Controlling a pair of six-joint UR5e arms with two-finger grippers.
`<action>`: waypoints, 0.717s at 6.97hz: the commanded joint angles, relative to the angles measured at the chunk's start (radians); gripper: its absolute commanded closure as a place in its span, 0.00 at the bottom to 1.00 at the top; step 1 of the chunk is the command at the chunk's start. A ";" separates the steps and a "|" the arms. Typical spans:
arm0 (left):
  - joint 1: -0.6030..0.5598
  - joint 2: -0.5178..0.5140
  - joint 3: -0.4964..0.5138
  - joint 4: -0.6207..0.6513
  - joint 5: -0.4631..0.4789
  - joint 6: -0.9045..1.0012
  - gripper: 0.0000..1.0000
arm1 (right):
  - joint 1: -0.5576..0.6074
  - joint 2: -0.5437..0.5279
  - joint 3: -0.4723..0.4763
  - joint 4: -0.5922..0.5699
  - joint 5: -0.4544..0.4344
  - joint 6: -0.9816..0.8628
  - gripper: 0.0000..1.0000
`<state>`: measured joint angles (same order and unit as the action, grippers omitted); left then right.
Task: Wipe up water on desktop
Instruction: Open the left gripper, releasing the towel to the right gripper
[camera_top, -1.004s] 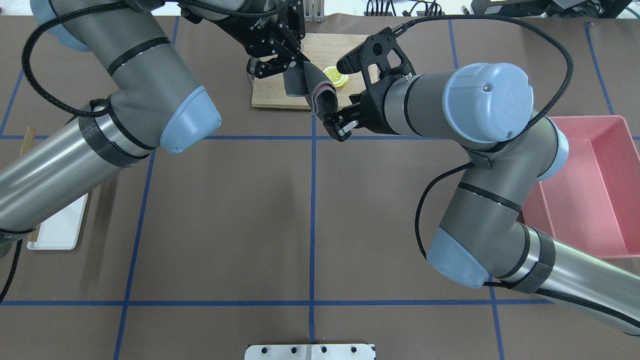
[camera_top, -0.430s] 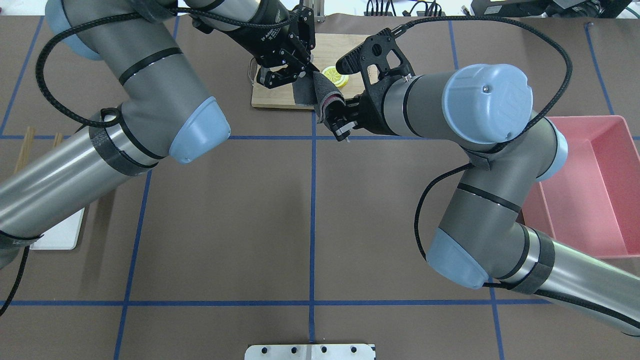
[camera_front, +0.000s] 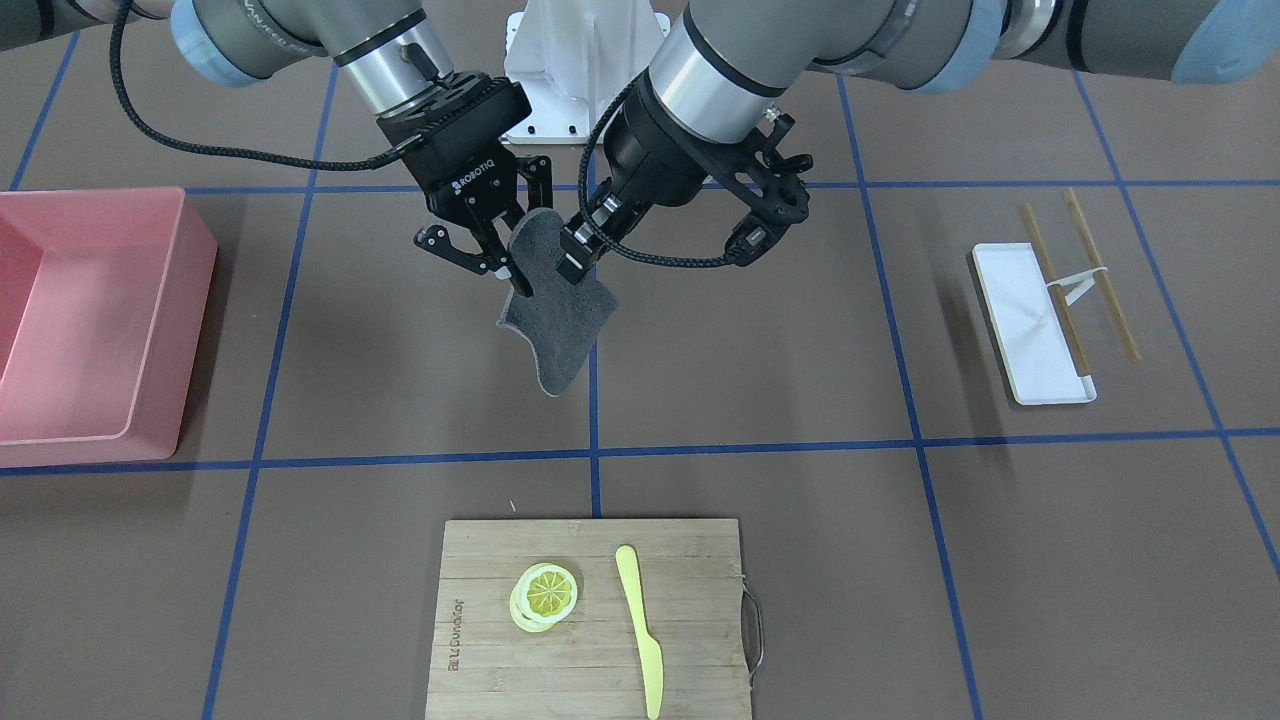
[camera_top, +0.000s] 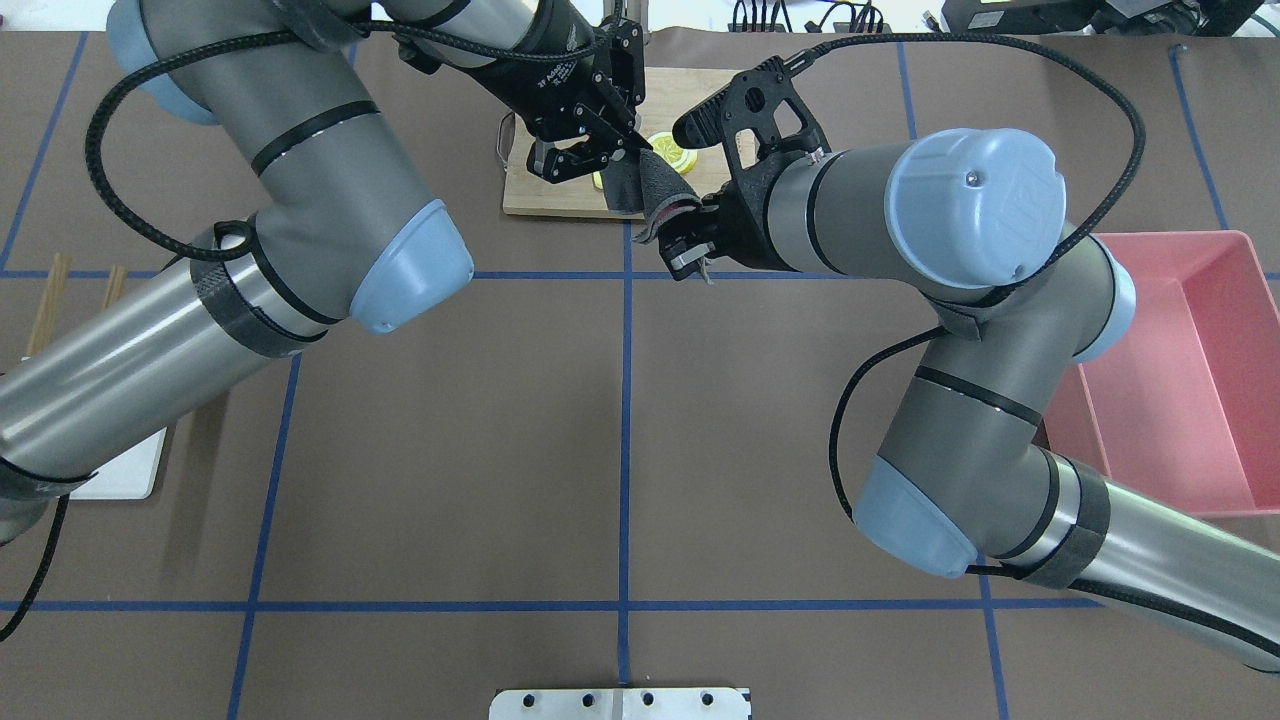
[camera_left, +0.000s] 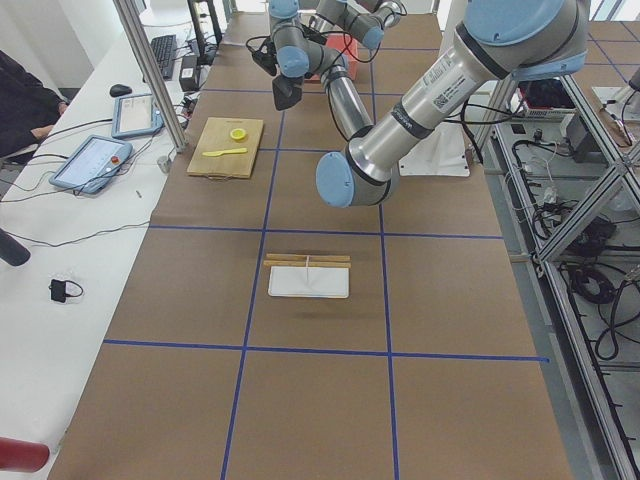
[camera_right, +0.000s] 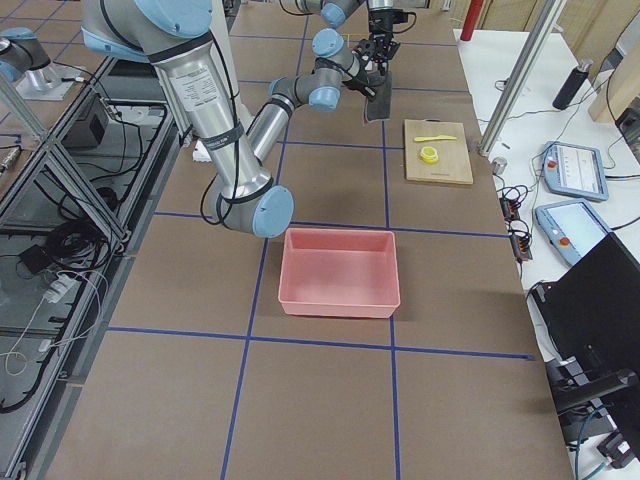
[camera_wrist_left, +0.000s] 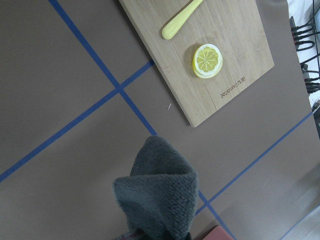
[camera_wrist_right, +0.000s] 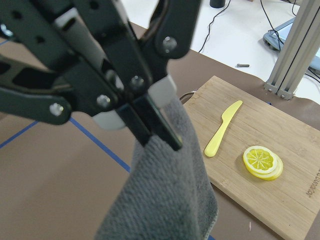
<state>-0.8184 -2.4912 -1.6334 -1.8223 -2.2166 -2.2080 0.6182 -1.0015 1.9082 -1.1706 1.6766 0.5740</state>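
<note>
- While both arms hang above it, the desktop (camera_front: 800, 330) spreads flat beneath everything, brown with blue tape lines; no water shows on it.
- Judged stiff and fixed: nothing to grasp, only a surface to press against.
- Held clear above its centre line hangs a grey cloth (camera_front: 556, 325), soft, light and limp.
- Right gripper is still closing around it; left gripper pinches it, jaws narrowed onto the fabric.
- Cutting board (camera_front: 700, 600) lies beyond, apart.
</note>
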 joint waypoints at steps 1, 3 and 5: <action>0.001 0.000 0.004 0.000 0.000 0.001 1.00 | 0.000 -0.002 0.000 0.002 0.000 0.000 0.90; 0.001 0.002 0.006 0.001 0.000 0.001 1.00 | 0.000 -0.002 0.002 0.002 0.000 -0.008 0.73; 0.001 0.003 0.007 0.002 -0.002 0.001 1.00 | 0.000 -0.002 0.002 0.002 0.000 -0.006 0.66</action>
<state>-0.8176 -2.4887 -1.6267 -1.8210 -2.2176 -2.2074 0.6182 -1.0032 1.9098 -1.1691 1.6766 0.5671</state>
